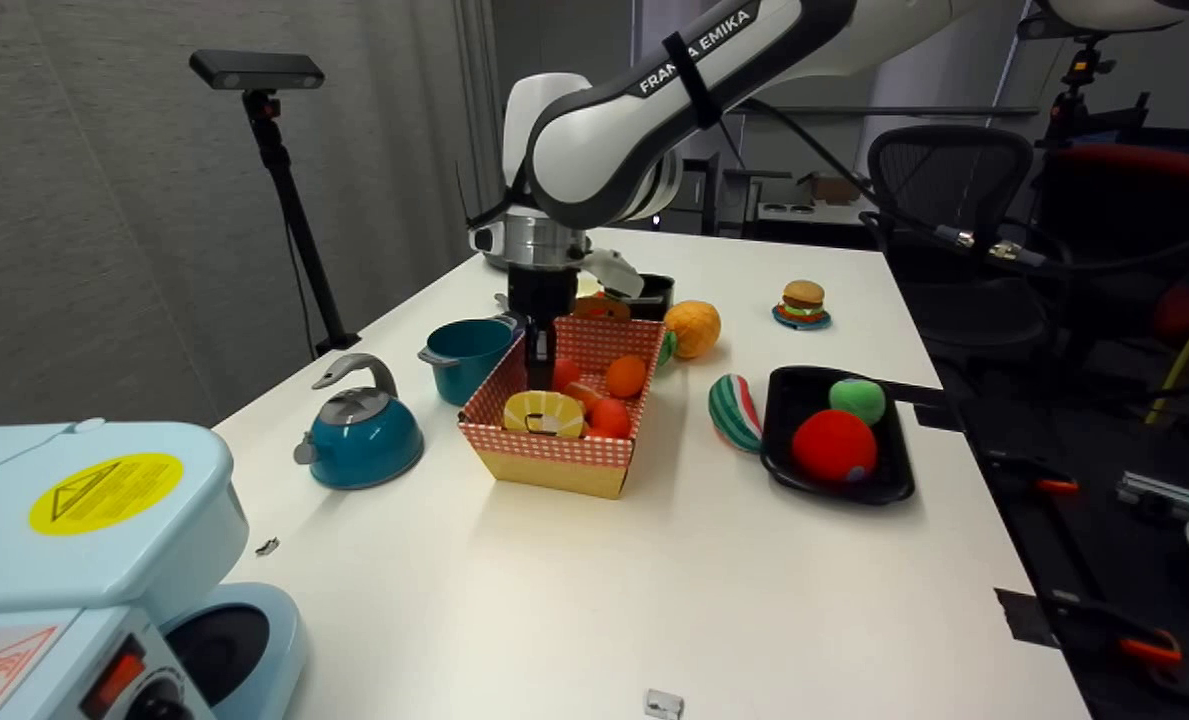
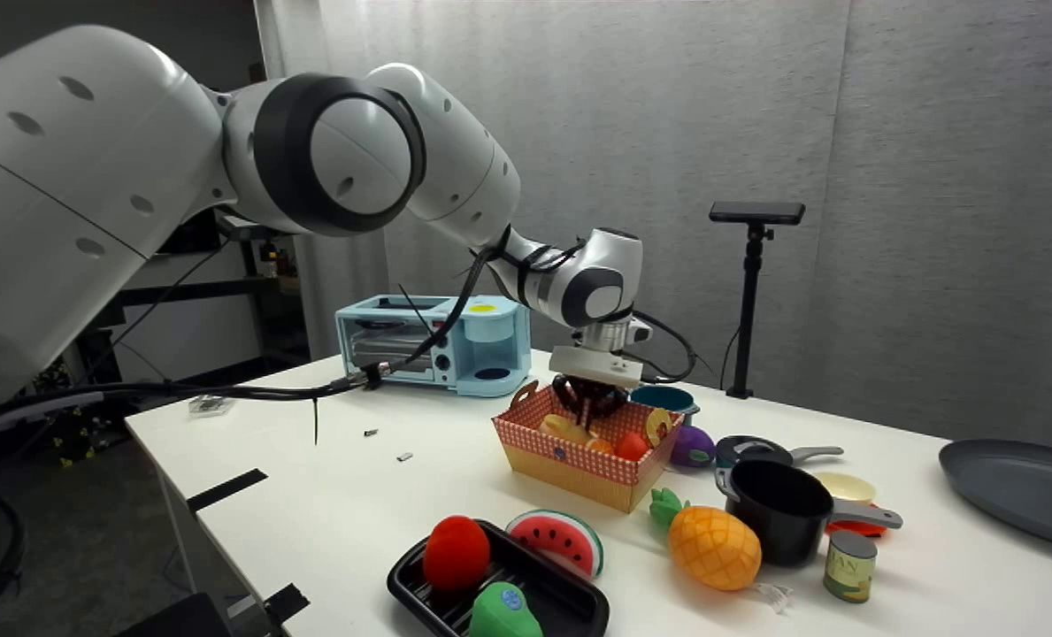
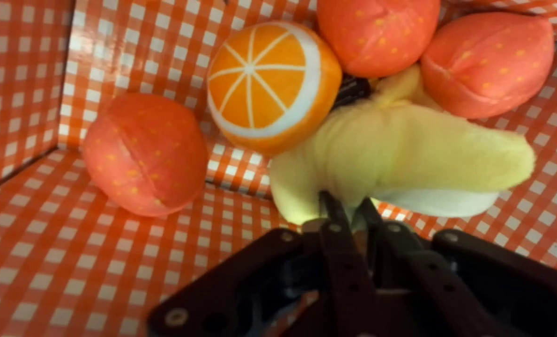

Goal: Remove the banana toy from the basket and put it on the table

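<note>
The banana toy [image 3: 414,150] is a pale-yellow soft peeled banana with a white underside. It lies in the basket, whose red-and-white checkered inside [image 3: 34,262] fills the wrist view. In an exterior view the banana [image 2: 564,429] shows over the basket's rim [image 2: 570,442]; I cannot make it out in the exterior view where the basket's near side [image 1: 554,450] faces the camera. My gripper [image 3: 348,206] points down into the basket. Its fingers are close together with a pinch of the banana's yellow cloth between them. The white table [image 1: 734,600] surrounds the basket.
In the basket, an orange [image 3: 273,89] touches the banana, with red fruits [image 3: 489,65] beside it. Around the basket stand a teal pot [image 1: 469,350], a kettle [image 1: 364,435], a pineapple [image 2: 714,547], a watermelon slice [image 1: 734,412] and a black tray [image 1: 784,480].
</note>
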